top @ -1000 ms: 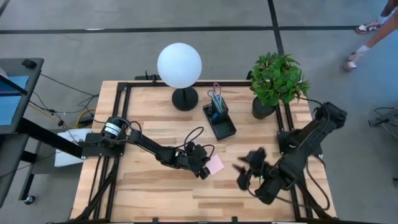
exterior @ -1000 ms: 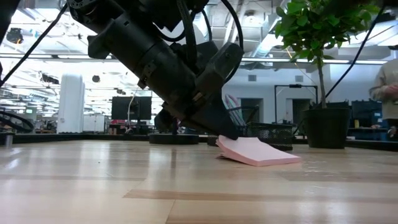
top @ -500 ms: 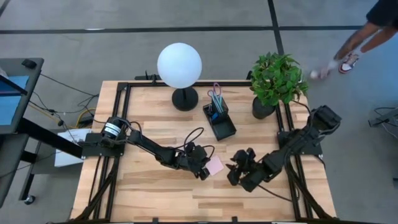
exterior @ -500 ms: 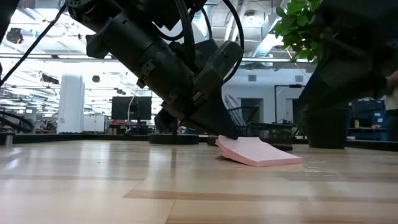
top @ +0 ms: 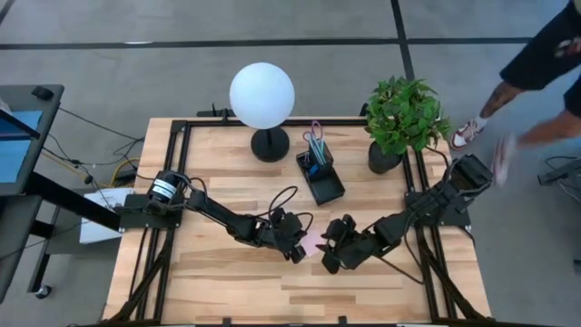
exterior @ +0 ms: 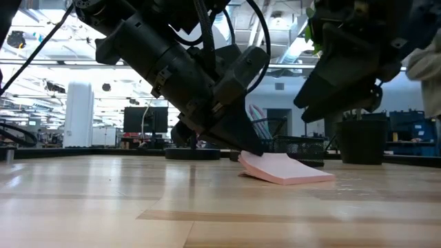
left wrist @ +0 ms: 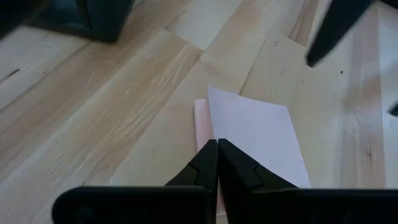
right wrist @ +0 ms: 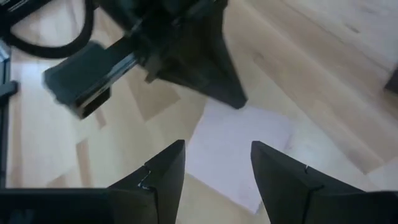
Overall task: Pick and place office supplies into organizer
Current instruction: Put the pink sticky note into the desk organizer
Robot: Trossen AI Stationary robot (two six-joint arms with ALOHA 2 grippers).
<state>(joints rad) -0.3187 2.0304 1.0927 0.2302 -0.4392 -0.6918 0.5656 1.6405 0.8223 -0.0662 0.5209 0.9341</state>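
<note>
You had the pale wooden worktop (top: 227, 282) laid out with a white globe lamp on a black round base (top: 262, 95) and a leafy green plant in a dark pot (top: 404, 116) along the far edge, and between them the small black rectangular organizer (top: 320, 177), its taller cup section already holding purple-handled scissors (top: 315, 140).

Your left arm reached in low toward the middle of the worktop, its left claw (left wrist: 217, 155) pinched fully shut with the tips holding up one edge of the pink square sticky-note pad (exterior: 284, 167). The pad sat tilted near the middle of the worktop, well apart from the organizer — its edge at the left claw was lifted.

Your right claw (right wrist: 217, 162) hung just above the pad's other side with its fingers (right wrist: 163, 169) partly open and holding nothing.

My reading: you were at the pick of the sticky-note pad, the left claw holding it while the right one lined up. The next move calls for dropping the right claw so its fingers straddle the pad's free edge, closing, then carrying it to the organizer's lower tray — a thin pad could easily slide away.
</note>
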